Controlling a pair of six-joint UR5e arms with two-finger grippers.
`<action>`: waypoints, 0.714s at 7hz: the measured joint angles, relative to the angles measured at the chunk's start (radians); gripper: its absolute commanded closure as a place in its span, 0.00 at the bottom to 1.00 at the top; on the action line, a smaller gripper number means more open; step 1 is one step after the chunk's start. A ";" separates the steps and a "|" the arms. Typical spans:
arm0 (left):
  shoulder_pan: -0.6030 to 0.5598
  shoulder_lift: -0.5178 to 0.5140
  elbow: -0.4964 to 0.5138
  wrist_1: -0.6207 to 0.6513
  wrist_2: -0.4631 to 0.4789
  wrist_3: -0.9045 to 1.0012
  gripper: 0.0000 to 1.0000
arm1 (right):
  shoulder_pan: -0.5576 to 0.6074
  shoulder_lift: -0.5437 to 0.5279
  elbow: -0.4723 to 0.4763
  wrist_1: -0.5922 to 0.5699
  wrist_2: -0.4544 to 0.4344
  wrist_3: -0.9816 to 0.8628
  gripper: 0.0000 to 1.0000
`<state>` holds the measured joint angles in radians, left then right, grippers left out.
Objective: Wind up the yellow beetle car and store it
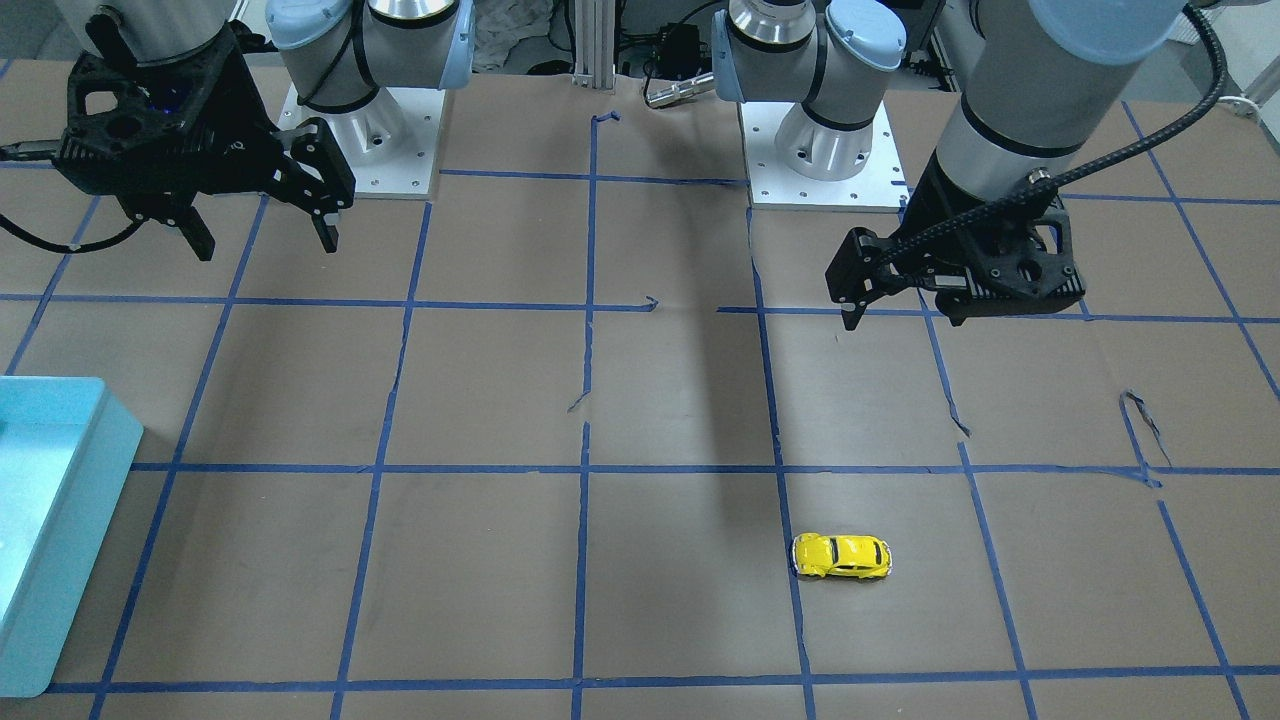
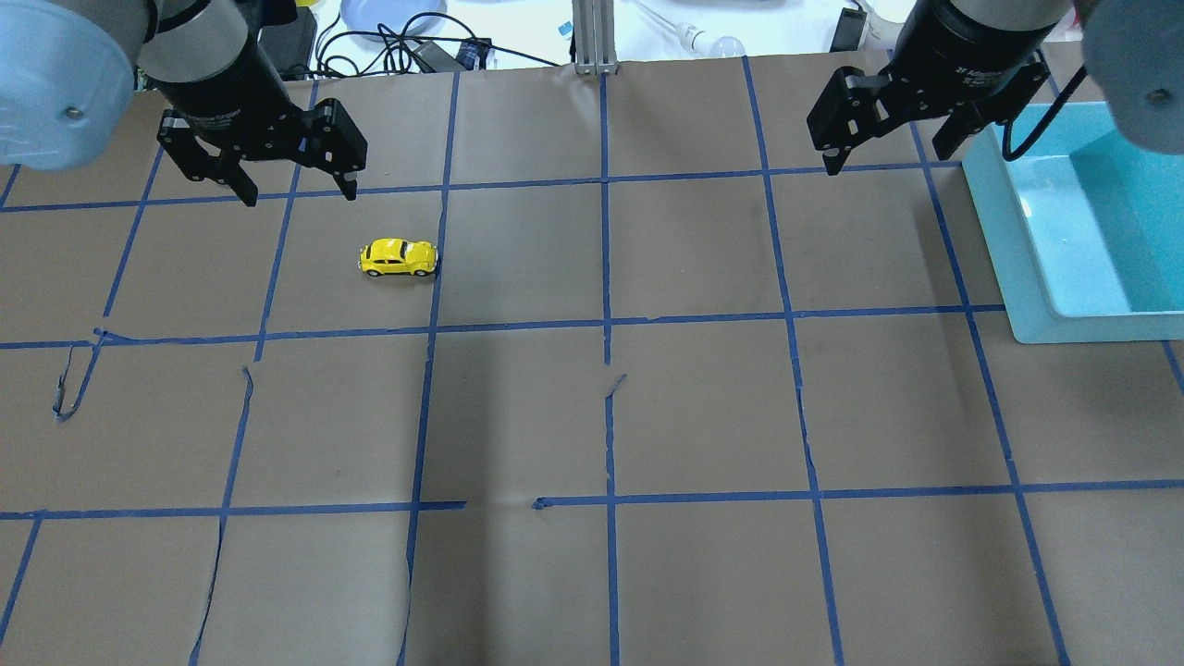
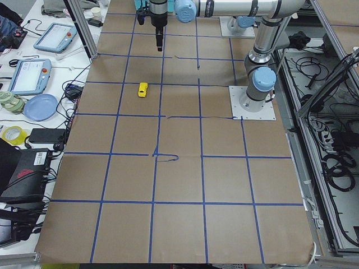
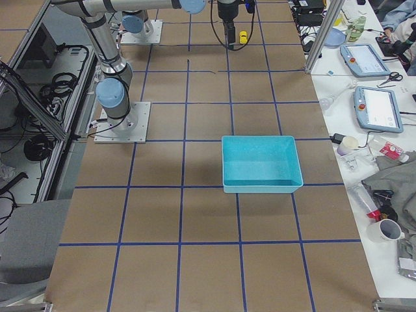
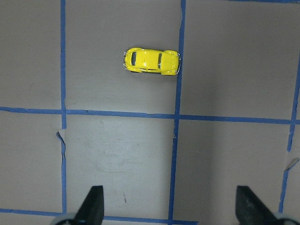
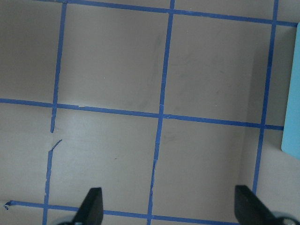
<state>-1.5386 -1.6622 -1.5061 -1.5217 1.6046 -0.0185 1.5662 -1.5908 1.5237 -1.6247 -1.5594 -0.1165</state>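
The yellow beetle car [image 2: 399, 258] stands on its wheels on the brown paper table, against a blue tape line. It also shows in the front view [image 1: 842, 557], the left wrist view [image 5: 151, 61] and the left side view [image 3: 143, 89]. My left gripper [image 2: 300, 190] is open and empty, hovering above the table a little behind and to the left of the car; its fingertips [image 5: 93, 199] frame the bottom of the left wrist view. My right gripper [image 2: 886, 153] is open and empty, high above the table beside the bin; it also shows in the front view [image 1: 265, 240].
A light blue bin [image 2: 1008, 250] stands on the table's right side, also seen in the front view [image 1: 70, 500] and the right side view [image 4: 260, 140]. Blue tape lines grid the paper, torn in places. Both arm bases stand at the robot's edge.
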 measured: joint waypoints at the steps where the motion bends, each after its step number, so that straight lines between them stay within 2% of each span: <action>1: 0.000 0.000 0.000 0.000 0.000 0.000 0.00 | 0.000 0.000 0.000 0.000 0.000 -0.001 0.00; 5: 0.002 0.002 0.001 0.001 0.006 -0.002 0.00 | -0.002 0.000 0.001 0.000 0.009 -0.007 0.00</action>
<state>-1.5368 -1.6604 -1.5050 -1.5204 1.6101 -0.0209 1.5644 -1.5907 1.5247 -1.6245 -1.5500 -0.1239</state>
